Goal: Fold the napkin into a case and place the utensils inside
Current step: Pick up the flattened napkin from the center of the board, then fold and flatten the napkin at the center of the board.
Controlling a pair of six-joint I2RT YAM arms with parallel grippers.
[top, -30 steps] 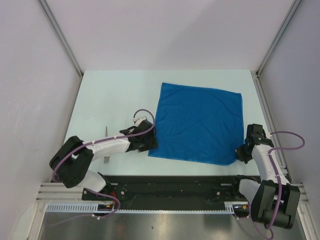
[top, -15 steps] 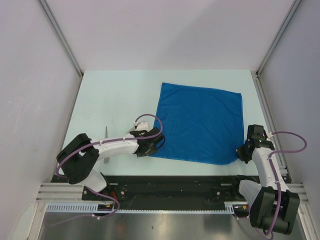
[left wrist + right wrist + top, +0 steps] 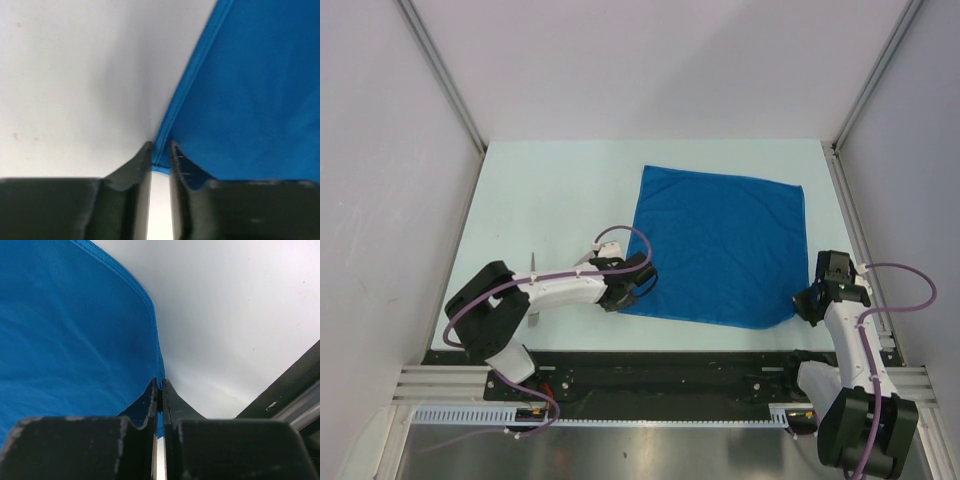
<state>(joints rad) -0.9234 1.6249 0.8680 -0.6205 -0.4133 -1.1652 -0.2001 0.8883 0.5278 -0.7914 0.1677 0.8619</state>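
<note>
The royal-blue napkin [image 3: 720, 245] lies spread flat on the right half of the white table [image 3: 550, 190]. My left gripper [image 3: 638, 287] is at its near-left corner. In the left wrist view the jaws [image 3: 160, 146] stand a narrow gap apart, with the napkin [image 3: 250, 90] corner hem between the fingertips. My right gripper [image 3: 804, 308] is at the near-right corner. The right wrist view shows it [image 3: 160, 382] shut on the edge of the napkin [image 3: 65, 330]. One silver utensil [image 3: 533, 264] lies to the left, partly hidden under the left arm.
A black rail [image 3: 670, 365] runs along the near table edge between the arm bases. White walls and metal posts close in the table on three sides. A dark frame edge [image 3: 290, 385] sits just right of the right gripper.
The left gripper slid slightly nearer me onto the napkin's near-left corner, and its jaws narrowed around the hem. The right gripper stayed shut on its corner.
</note>
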